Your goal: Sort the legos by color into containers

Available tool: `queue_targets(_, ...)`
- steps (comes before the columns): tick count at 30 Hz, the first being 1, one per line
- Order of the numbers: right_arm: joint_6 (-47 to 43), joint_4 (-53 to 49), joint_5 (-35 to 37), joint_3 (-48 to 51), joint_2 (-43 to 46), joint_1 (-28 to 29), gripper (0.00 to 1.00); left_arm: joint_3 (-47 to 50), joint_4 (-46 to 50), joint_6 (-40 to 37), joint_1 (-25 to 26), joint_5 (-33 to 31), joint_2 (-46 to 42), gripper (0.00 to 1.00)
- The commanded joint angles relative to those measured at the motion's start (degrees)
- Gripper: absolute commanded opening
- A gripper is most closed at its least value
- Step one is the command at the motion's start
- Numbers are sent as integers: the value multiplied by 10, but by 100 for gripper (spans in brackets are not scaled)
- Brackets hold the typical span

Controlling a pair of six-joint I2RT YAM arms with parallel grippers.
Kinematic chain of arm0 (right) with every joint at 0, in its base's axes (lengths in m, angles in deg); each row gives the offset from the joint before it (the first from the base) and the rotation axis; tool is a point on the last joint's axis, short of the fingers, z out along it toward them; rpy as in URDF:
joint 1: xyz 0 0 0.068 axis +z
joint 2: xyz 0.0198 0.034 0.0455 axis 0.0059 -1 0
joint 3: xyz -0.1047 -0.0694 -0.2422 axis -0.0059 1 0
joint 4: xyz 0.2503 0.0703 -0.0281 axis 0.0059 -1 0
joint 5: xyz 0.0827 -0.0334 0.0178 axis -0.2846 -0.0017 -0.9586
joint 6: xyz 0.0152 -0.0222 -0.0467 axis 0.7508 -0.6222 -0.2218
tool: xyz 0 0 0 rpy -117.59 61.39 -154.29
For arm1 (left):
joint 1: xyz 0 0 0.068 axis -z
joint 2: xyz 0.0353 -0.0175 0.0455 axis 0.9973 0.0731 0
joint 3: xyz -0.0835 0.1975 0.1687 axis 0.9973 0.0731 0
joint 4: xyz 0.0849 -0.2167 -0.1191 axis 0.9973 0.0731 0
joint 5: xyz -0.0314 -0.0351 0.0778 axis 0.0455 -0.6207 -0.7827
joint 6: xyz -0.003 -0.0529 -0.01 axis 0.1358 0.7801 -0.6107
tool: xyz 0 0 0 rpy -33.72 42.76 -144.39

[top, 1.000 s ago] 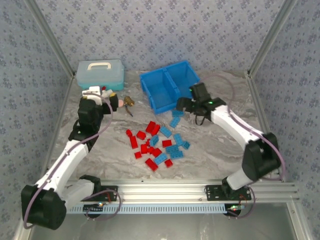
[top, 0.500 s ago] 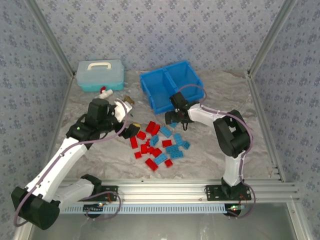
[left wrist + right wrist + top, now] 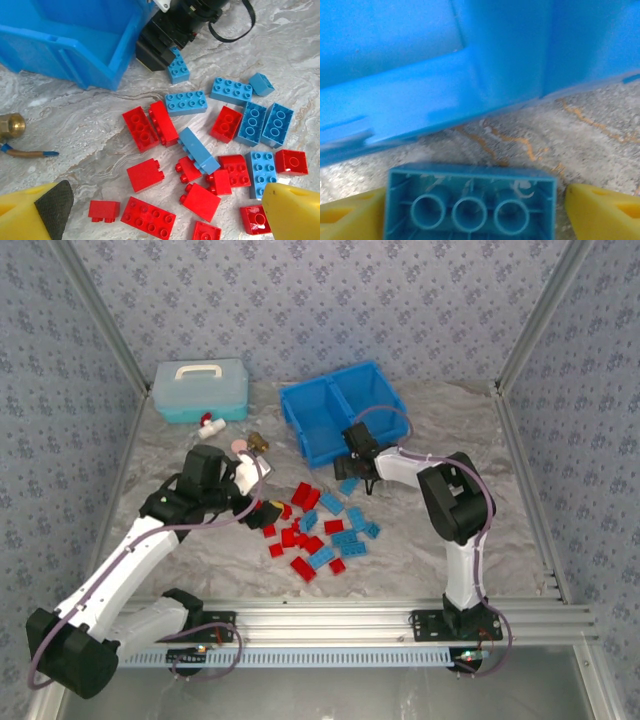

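Blue floral-patterned walls (image 3: 320, 300) enclose a grey marbled tabletop (image 3: 420, 540) framed by aluminium rails (image 3: 340, 618).

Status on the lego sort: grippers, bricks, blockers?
Left gripper open above the pile. Right gripper open, straddling an upturned light blue brick. Bin wall close beyond it.

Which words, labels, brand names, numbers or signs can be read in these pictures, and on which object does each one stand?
There is no readable text in any view.
The studs of the legos are too small and blurred to show any brand mark.
The blue bin, the teal case and the wallpaper carry no letters or numbers.
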Motion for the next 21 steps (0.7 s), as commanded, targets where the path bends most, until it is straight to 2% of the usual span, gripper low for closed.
queue_targets(1,-18,31,-21,21,-5,-12,81,-1,-15,-15,3,31,-6,99)
queue_targets(5,-13,34,-30,26,-3,-11,62,-2,-13,-15,2,26,-6,99)
queue_targets(9,-13,48,-28,61,33,-5,49,2,-9,-16,3,20,-10,99)
queue_targets(17,1,28,9,86,205,10,48,7,-14,-24,3,6,-17,99)
queue_targets(19,9,34,20,61,217,-4,48,9,-17,-29,3,3,-19,99)
queue_targets(21,23,36,25,2,193,-31,47,10,-20,-34,2,-3,-20,99)
